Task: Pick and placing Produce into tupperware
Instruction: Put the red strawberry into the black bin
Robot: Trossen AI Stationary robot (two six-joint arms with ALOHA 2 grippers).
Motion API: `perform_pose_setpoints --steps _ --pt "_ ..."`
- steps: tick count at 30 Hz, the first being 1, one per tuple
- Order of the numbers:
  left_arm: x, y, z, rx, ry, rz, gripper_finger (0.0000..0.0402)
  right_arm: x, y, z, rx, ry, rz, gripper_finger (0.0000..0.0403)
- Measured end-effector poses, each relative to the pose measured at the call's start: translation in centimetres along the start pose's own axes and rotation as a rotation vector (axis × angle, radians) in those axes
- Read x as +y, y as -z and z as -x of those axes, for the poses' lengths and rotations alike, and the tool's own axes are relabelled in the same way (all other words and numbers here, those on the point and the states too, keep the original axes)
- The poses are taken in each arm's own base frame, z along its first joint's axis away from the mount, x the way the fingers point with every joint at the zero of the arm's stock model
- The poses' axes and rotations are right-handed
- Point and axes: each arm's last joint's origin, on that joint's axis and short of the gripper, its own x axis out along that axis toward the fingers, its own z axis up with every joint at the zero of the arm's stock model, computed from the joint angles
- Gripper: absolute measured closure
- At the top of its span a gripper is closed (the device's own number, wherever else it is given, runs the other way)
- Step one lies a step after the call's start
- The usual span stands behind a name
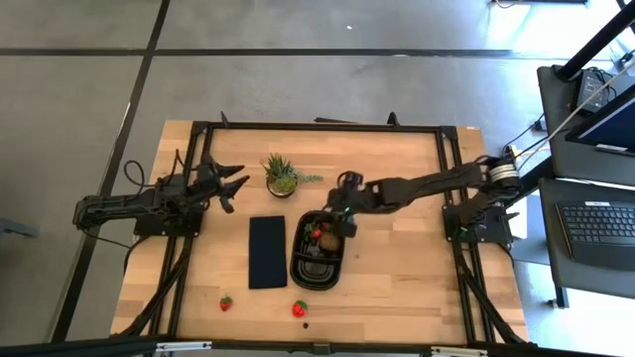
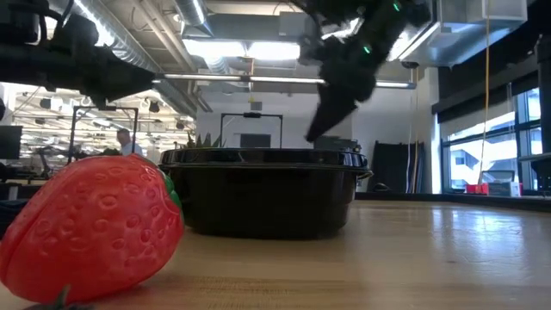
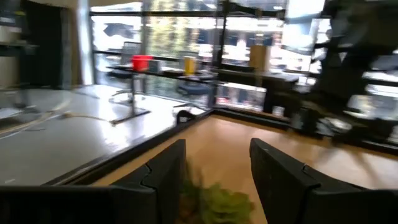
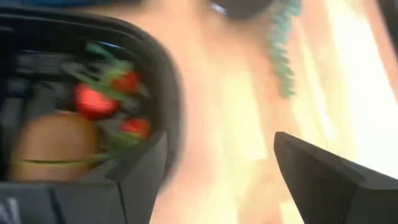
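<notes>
High view shows the right gripper (image 1: 340, 213) reaching in over the far end of the black container (image 1: 303, 275), which lies lengthwise at the middle of the table (image 1: 397, 288). Its fingers are spread apart and hold nothing (the right wrist view shows bare wood between them). Just below and beside those fingers, inside the container, sit a brown kiwi (image 4: 53, 146) and several strawberries (image 4: 93, 99), their green leaves tangled together.

Well away from that gripper, near the front edge of the table, two more strawberries lie loose on the wood: one (image 1: 300, 308) just past the container's near end, another (image 1: 225, 302) further to the left arm's side. A tiny dark berry (image 1: 305, 324) lies close to the first.

A flat dark panel (image 1: 267, 251) rests alongside the container, and a spiky potted plant (image 1: 282, 175) stands between the two grippers.

The left gripper (image 1: 238, 180) hovers near the plant, away from the fruit, with its fingers parted and empty.
</notes>
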Motion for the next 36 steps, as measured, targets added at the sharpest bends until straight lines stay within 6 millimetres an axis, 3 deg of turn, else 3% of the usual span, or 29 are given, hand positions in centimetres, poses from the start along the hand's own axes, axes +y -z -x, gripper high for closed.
perform_pose_setpoints --steps 4,8,13,17,21,27,36 --pt "-0.2 -0.1 0.0 -0.008 0.078 0.005 0.0222 -2.9 3.6 1.0 -0.081 0.021 -0.099 0.0105" --pt "-0.2 -0.2 0.0 -0.011 0.078 -0.008 0.0186 -4.8 7.2 4.1 -0.261 0.025 -0.23 0.0105" --pt "-0.2 -0.2 0.0 -0.022 0.078 -0.063 0.0119 -5.6 11.0 6.9 -0.467 0.005 -0.303 0.0105" --pt "-0.5 -1.4 0.2 -0.083 0.16 -0.05 0.009 -5.9 13.2 7.9 -0.543 -0.013 -0.357 0.0105" --pt "-1.2 -2.8 0.5 -0.051 0.29 -0.077 0.0084 -5.7 14.4 8.3 -0.582 -0.046 -0.411 0.0105" --pt "-2.7 -4.4 0.5 0.194 0.407 -0.134 0.0084 -5.2 14.6 8.4 -0.587 -0.076 -0.415 0.0105" --pt "-8.6 -7.5 -1.2 0.494 0.586 -0.389 0.0084 -5.2 14.6 8.4 -0.586 -0.066 -0.385 0.0104"
